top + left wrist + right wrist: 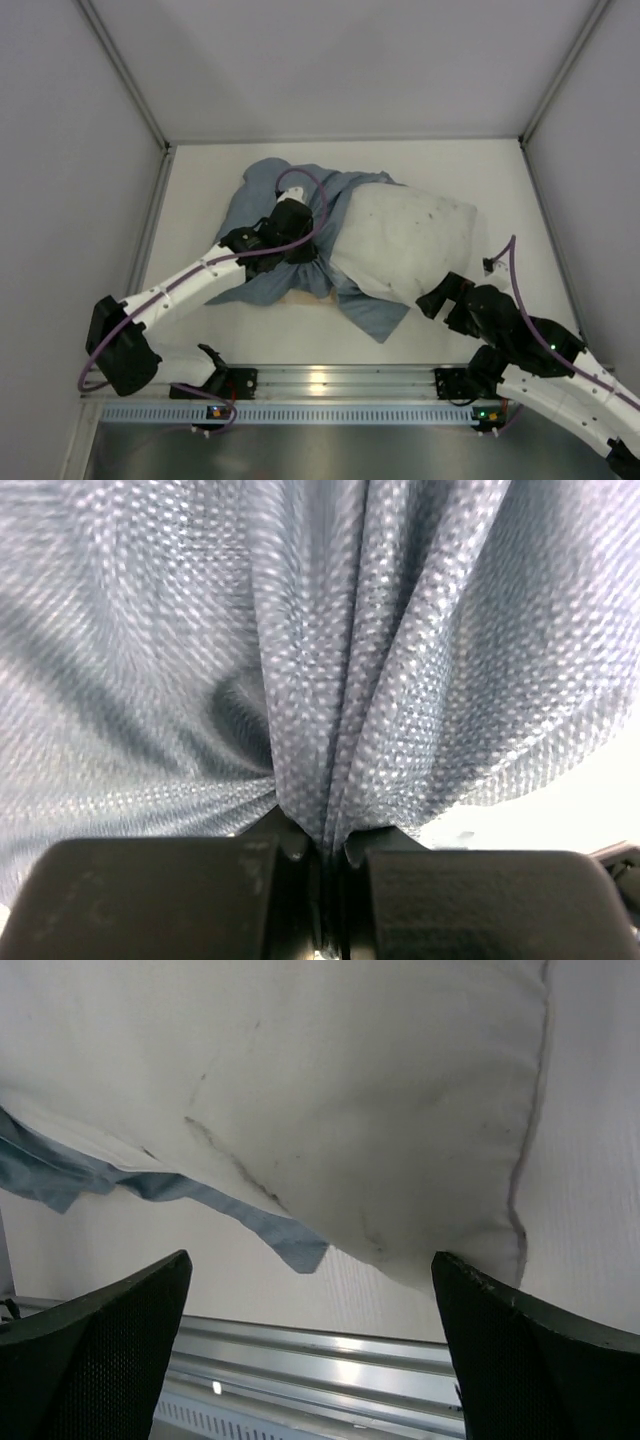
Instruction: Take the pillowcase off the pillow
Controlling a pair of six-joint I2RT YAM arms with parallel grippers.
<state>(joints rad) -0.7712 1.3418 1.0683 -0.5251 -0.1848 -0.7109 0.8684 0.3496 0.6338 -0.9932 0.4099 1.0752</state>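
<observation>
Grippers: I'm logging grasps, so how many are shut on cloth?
1. The left gripper is shut on a fold of the pillowcase; the right gripper stands open beside the pillow, holding nothing.

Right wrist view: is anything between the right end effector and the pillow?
Nothing visible. The open right end effector directly faces the near corner of the pillow; a flap of the pillowcase only pokes out beneath it, to the left.

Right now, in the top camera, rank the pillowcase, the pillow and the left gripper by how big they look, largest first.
1. the pillowcase and the pillow: near alike in visible spread. The left arm hides part of the cloth, so I won't rank them.
2. the left gripper, shut on the pillowcase: far smaller than either.
</observation>
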